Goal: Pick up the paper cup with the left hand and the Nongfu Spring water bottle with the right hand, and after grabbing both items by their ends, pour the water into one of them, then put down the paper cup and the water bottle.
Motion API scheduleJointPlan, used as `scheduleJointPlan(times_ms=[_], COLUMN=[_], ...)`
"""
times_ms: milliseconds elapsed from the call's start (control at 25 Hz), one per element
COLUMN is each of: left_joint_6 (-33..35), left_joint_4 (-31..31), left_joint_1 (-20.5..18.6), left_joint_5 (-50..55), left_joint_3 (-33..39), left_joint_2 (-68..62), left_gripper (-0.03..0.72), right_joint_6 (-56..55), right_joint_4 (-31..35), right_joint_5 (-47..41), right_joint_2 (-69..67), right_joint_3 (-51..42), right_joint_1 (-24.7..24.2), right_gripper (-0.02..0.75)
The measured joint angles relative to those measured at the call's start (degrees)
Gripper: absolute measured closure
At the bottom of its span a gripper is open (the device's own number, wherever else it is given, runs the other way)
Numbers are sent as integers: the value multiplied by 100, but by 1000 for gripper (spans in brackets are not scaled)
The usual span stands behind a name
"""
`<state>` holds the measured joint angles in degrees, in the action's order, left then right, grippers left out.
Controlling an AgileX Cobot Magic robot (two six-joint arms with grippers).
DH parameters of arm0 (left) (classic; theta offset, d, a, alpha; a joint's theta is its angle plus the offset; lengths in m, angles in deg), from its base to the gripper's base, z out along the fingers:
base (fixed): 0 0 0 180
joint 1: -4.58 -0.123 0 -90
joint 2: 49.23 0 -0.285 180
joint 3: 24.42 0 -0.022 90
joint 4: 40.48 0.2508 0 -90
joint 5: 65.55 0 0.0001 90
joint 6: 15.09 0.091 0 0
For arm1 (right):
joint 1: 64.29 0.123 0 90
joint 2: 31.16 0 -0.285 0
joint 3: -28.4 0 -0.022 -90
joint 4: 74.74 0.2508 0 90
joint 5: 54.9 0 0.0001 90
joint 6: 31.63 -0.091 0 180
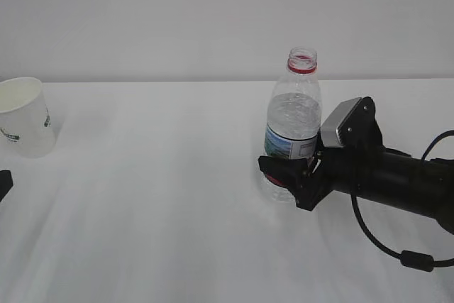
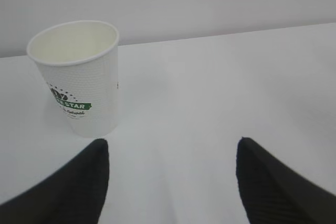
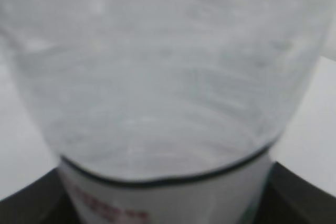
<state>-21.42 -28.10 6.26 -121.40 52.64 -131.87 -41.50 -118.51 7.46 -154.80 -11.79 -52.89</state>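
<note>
Paper cup [image 2: 79, 77] reads "STAR" (script beneath unreadable).

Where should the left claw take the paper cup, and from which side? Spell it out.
Take the paper cup low on its side wall, near the base, one finger on each side. It stands upright with its mouth open, so squeezing the thin rim would probably crush it; the narrower bottom is stiffer. Come in level from the front, as the left wrist view faces it, shifting the left claw leftward, since the cup sits left of the gap.
</note>
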Motion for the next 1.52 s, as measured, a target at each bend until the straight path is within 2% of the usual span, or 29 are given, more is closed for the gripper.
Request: scheduleJointPlan(times_ms=[440, 1240, 1440, 1520], left_joint_6=[0, 0, 0, 9], left_joint_4=[0, 0, -47, -246], left_joint_1=[0, 0, 0, 0], left_joint_5=[0, 0, 0, 0], left_joint_3=[0, 0, 0, 0], left_joint_2=[0, 0, 0, 0], left_gripper=[157, 162, 162, 153], right_joint_6=[228, 987, 1042, 1042], right_joint_4=[456, 2232, 2333, 2333], right_joint_5=[-61, -60, -60, -60], right_joint_2=[749, 1914, 1992, 1992], right_joint_3=[-960, -2213, -2266, -2266], right_joint_1=[-495, -495, -495, -495], right_gripper=[213, 213, 213, 213])
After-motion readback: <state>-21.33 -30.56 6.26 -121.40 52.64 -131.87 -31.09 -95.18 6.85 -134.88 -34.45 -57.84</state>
